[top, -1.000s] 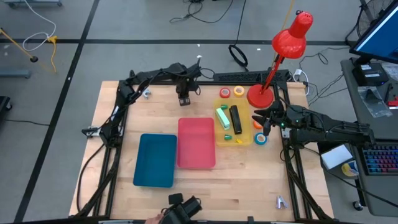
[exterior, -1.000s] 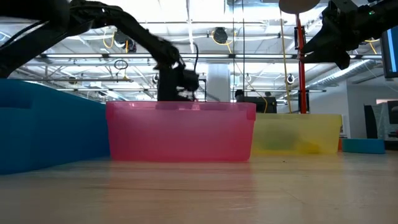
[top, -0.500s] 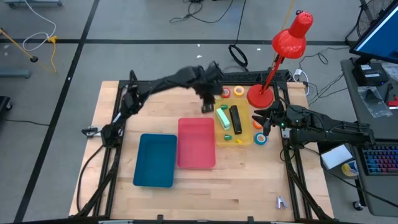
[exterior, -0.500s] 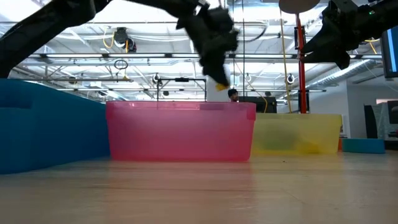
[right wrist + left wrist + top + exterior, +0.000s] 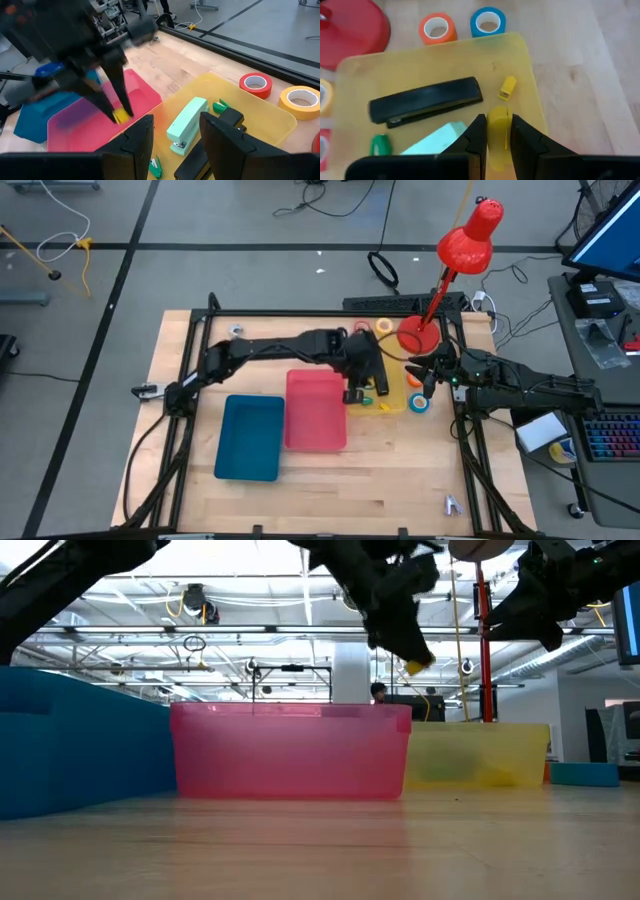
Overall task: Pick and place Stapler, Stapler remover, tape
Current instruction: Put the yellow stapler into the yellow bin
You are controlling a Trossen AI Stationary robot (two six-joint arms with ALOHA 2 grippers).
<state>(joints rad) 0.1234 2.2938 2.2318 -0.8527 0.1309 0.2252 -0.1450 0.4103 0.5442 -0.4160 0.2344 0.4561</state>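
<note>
My left gripper (image 5: 355,393) hangs above the yellow tray's (image 5: 420,70) edge, beside the pink tray (image 5: 315,415), shut on a small yellow stapler remover (image 5: 498,131). In the yellow tray lie a black stapler (image 5: 427,104), a mint stapler (image 5: 185,125), a green stapler remover (image 5: 380,145) and a second yellow one (image 5: 507,87). Orange tape (image 5: 437,27) and blue tape (image 5: 487,21) stand on the table beside the tray; red tape (image 5: 256,84) and yellow tape (image 5: 301,97) lie at its far end. My right gripper (image 5: 430,375) waits open at the table's right. My left gripper pinches the yellow stapler remover between its two fingers (image 5: 479,131), slanting down from above. Its free end (image 5: 415,665) shows just below the fingertips in the low view. It is lifted clear of both trays.
A blue tray (image 5: 250,440) stands left of the pink one. The red lamp's base (image 5: 415,333) sits at the yellow tray's far right, its stem slanting up over the table's far right corner. Bare wood lies along the near edge.
My left gripper has swung from the table's far side, left of the middle, toward the right and the near edge, rising and rolling as it went. It now hangs over the yellow tray's edge, still shut on the yellow piece.
</note>
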